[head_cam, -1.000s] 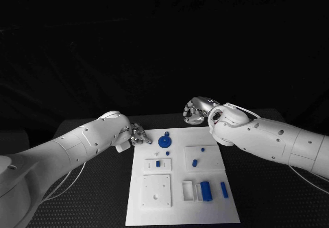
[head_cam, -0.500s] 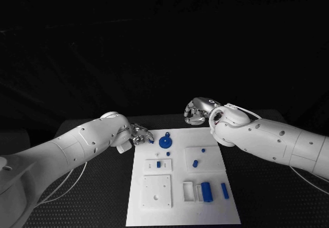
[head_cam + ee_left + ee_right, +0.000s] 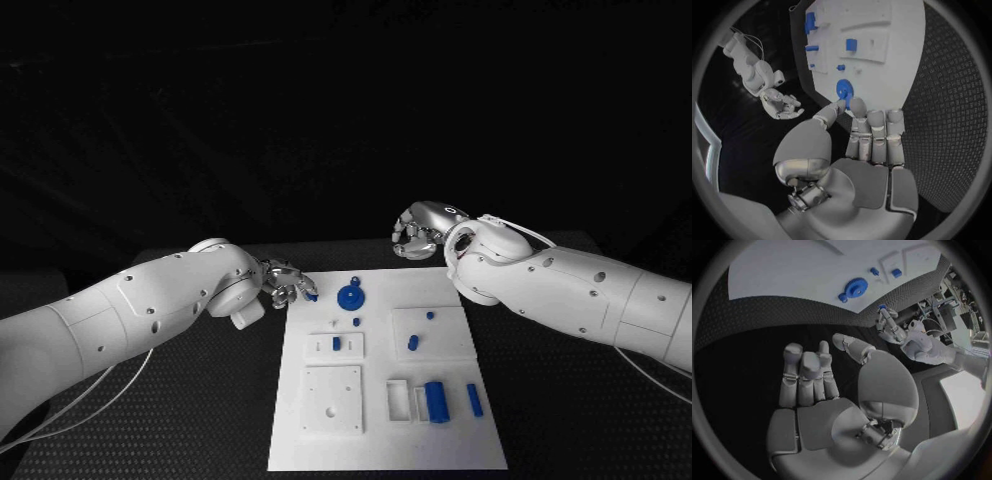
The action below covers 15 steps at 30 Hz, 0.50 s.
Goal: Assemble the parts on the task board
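Black textured table [image 3: 188, 420] carries the white task board [image 3: 387, 450] at its centre, with blue parts lying on it: a gear [image 3: 351, 297] near the far edge, small pieces in the middle, and a block [image 3: 433, 401] and bar [image 3: 473, 399] nearer the robot. Left hand [image 3: 287, 283] sits at the board's far left corner, pinching a small blue part [image 3: 312, 296] between thumb and fingertip just beside the gear. Right hand [image 3: 418, 232] hovers beyond the board's far edge, fingers curled inward and holding nothing.
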Available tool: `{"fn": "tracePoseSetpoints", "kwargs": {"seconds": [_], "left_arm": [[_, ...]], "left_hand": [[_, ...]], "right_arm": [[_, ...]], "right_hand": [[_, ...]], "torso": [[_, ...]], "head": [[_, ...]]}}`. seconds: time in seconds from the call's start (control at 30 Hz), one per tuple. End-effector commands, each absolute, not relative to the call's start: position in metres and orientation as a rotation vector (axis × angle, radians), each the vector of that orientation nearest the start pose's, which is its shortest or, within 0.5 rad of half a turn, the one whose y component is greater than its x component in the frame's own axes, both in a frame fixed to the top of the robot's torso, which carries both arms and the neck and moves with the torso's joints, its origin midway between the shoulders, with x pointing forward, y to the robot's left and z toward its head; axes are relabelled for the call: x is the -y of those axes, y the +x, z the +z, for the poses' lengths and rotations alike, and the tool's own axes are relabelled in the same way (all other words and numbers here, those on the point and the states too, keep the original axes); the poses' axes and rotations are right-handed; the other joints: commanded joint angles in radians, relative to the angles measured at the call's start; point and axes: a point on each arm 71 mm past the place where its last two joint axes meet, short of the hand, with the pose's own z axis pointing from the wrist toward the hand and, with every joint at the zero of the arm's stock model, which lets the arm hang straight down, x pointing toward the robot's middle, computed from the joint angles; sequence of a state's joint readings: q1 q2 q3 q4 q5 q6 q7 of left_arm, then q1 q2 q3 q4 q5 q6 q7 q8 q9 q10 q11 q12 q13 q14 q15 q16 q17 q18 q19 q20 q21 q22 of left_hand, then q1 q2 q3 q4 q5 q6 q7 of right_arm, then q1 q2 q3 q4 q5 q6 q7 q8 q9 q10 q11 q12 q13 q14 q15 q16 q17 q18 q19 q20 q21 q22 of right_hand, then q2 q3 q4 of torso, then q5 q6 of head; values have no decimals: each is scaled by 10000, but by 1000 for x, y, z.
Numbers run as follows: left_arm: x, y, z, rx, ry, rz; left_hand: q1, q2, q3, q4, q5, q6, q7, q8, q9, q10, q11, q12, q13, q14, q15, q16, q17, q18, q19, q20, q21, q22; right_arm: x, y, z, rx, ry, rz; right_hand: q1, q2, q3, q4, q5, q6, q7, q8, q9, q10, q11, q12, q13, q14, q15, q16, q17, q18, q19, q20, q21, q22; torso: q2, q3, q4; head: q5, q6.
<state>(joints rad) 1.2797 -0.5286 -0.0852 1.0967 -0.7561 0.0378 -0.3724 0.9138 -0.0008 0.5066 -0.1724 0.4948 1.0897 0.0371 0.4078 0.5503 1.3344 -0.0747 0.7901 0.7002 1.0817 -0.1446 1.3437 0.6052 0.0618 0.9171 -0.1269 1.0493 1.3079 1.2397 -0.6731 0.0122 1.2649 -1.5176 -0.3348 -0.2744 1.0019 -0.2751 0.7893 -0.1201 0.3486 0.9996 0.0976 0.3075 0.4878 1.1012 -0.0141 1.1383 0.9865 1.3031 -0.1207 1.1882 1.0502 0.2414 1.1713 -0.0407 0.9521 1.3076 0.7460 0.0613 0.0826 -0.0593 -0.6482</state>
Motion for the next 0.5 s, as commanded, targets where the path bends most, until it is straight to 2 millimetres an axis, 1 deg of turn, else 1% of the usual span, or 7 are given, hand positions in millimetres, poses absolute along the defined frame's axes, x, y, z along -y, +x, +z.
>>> {"fn": "tracePoseSetpoints", "kwargs": {"seconds": [0.03, 0.1, 0.23, 0.27, 0.37, 0.4, 0.5], "left_arm": [[-171, 547, -213, -20973, -4986, -6472], [-174, 536, -218, -20690, -4628, -6273], [-175, 515, -225, -19942, -4033, -6110], [-175, 510, -226, -19707, -3905, -6084], [-174, 500, -227, -19067, -3430, -6006], [-174, 497, -229, -18918, -3380, -5993], [-178, 486, -234, -18457, -3388, -5893]], "left_hand": [[33, 63, 886, -854, 48, 294, -52, 211, 1080, 92, 7, 57, 11, 191, -90, 32, -3, -69, 104, -1138, 61, 168], [22, 33, 916, -858, 68, 331, -66, 221, 1088, 137, -7, 55, 4, 234, -102, 34, -9, -60, 144, -1147, 71, 163], [8, -99, 1001, -839, 151, 459, -119, 232, 1093, 334, -62, 34, -30, 436, -172, 27, -43, -20, 324, -1192, 116, 145], [12, -139, 1018, -824, 191, 500, -135, 233, 1091, 391, -80, 28, -38, 496, -198, 23, -53, -8, 381, -1206, 132, 141], [23, -226, 1049, -783, 299, 598, -173, 231, 1085, 529, -120, 18, -53, 642, -262, 18, -69, 20, 511, -1242, 172, 137], [21, -270, 1055, -759, 367, 636, -188, 229, 1081, 580, -132, 17, -56, 695, -284, 19, -72, 29, 559, -1255, 188, 136], [33, -417, 1077, -672, 705, 763, -229, 226, 1072, 731, -177, 26, -51, 848, -344, 36, -67, 55, 688, -1292, 237, 138]], "right_arm": [[201, 548, -161, -15915, -253, 4116], [203, 548, -161, -15900, -244, 4110], [206, 548, -161, -15840, -212, 4089], [207, 548, -161, -15811, -197, 4094], [209, 548, -160, -15704, -149, 4137], [209, 548, -160, -15654, -117, 4168], [211, 550, -159, -15473, 59, 4284]], "right_hand": [[-90, 23, 52, 13, 40, -2, 63, -25, 9, -12, 59, 55, -12, -8, 55, -56, -14, 204, 49, -8, -67, 124], [-92, 24, 51, 15, 40, -2, 63, -25, 9, -12, 59, 55, -12, -8, 55, -57, -14, 204, 49, -8, -67, 124], [-96, 25, 51, 19, 40, -2, 63, -25, 10, -12, 59, 55, -13, -8, 55, -58, -14, 204, 48, -7, -68, 124], [-96, 26, 51, 19, 40, -2, 63, -25, 10, -12, 59, 55, -13, -8, 55, -58, -14, 204, 48, -7, -68, 124], [-97, 27, 52, 21, 41, -2, 63, -25, 11, -13, 59, 55, -14, -8, 55, -58, -14, 204, 48, -7, -69, 124], [-97, 28, 53, 21, 41, -2, 63, -25, 11, -13, 59, 55, -14, -8, 55, -58, -14, 204, 48, -7, -69, 124], [-97, 28, 54, 23, 43, -8, 64, -28, 10, -13, 59, 55, -15, -9, 55, -60, -15, 204, 47, -6, -71, 123]], "torso": [[-37, -17, 49], [-49, -27, 67], [-51, -31, 81], [-47, -26, 74], [-52, -37, 93], [-55, -42, 101], [-60, -33, 84]], "head": [[19, -49], [38, -70], [87, -115], [111, -130], [110, -183], [114, -198], [192, -237]]}}
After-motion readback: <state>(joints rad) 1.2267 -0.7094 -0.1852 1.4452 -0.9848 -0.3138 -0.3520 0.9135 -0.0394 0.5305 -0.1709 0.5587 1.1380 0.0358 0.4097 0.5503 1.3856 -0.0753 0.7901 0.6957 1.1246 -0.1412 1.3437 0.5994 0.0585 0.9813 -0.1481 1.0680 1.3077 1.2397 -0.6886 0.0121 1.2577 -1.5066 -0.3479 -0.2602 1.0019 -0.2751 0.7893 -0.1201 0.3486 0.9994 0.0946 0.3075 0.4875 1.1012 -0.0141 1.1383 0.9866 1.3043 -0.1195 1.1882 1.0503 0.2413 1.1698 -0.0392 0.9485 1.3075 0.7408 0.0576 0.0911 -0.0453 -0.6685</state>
